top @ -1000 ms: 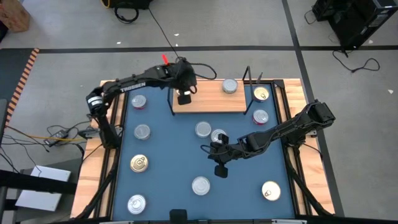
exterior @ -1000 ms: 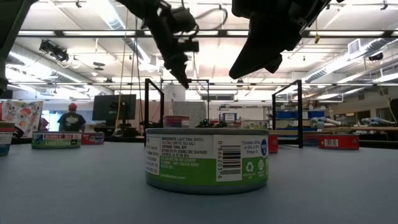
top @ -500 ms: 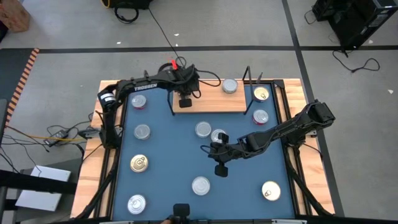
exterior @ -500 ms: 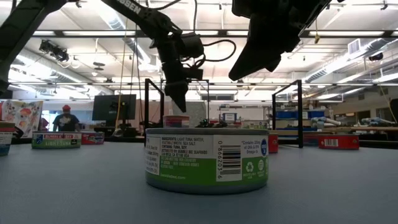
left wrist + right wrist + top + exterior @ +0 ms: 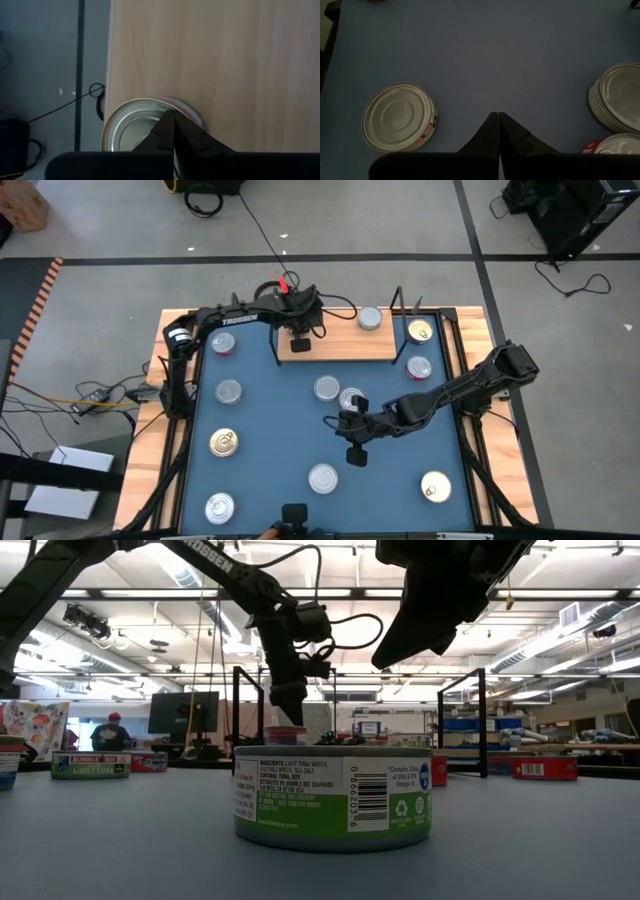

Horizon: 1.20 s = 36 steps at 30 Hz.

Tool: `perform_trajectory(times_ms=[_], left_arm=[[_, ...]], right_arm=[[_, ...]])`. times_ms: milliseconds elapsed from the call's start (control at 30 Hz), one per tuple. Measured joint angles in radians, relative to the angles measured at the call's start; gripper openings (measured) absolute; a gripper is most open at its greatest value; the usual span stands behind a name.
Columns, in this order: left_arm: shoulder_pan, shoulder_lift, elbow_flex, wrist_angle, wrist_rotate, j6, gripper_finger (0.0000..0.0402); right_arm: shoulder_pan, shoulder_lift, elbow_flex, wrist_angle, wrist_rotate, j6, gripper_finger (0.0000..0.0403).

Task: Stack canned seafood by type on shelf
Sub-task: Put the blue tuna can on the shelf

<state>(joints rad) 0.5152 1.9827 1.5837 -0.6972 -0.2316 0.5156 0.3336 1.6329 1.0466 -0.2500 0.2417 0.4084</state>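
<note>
The shelf [image 5: 340, 345], a light-wood board with black wire uprights, lies at the table's far side. On its left end stands a silver-lidded, red-sided tin [image 5: 131, 131], and my left gripper [image 5: 171, 116] is shut right over its lid, pointing steeply down; the low view shows its tip [image 5: 288, 718] at the tin's top [image 5: 284, 734]. Another silver tin [image 5: 369, 318] stands farther right on the shelf. My right gripper [image 5: 498, 116] hangs shut above the bare blue table [image 5: 280, 430] near the middle, beside a green-sided tin [image 5: 397, 117]. My left gripper's shut fingertips [image 5: 168, 120] stand over the lid [image 5: 125, 135] of the red-sided tin, coming down at a slant from above. Whether they touch the lid, I cannot tell. The tin stands upright on the shelf's left end.
Loose tins lie about the blue table: two gold ones [image 5: 224, 442] [image 5: 435, 487], silver ones [image 5: 229, 391] [image 5: 219, 506] [image 5: 322, 478], a pair at the middle [image 5: 338, 392], and a gold one [image 5: 419, 331] and a silver one [image 5: 419, 366] right of the shelf. A person [image 5: 113, 730] stands far behind.
My left gripper has come down, still shut, toward the shelf's left end, until its tip stands at the top of the red-sided tin. The tins have stayed where they were.
</note>
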Motion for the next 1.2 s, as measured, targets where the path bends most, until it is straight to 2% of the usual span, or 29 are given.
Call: perform_trajectory(times_ms=[133,533,1067,1200], left_arm=[[0.0,0.002,0.002,0.012,-0.007,0.004,0.0002],[0.006,0.009,0.137,-0.079,0.023,-0.001,0.0002],[0.033,0.005,0.135,-0.089,0.024,-0.008,0.0002],[0.0,-0.046,0.144,-0.086,0.048,-0.008,0.0002]], right_arm=[[0.001,0.0,0.0,0.0,0.0,0.0,0.0007],[0.014,0.0,0.0,0.0,0.0,0.003,0.0008],[0.032,0.002,-0.006,0.044,0.053,0.0,0.0008],[0.032,0.002,-0.006,0.064,0.082,-0.019,0.0007]])
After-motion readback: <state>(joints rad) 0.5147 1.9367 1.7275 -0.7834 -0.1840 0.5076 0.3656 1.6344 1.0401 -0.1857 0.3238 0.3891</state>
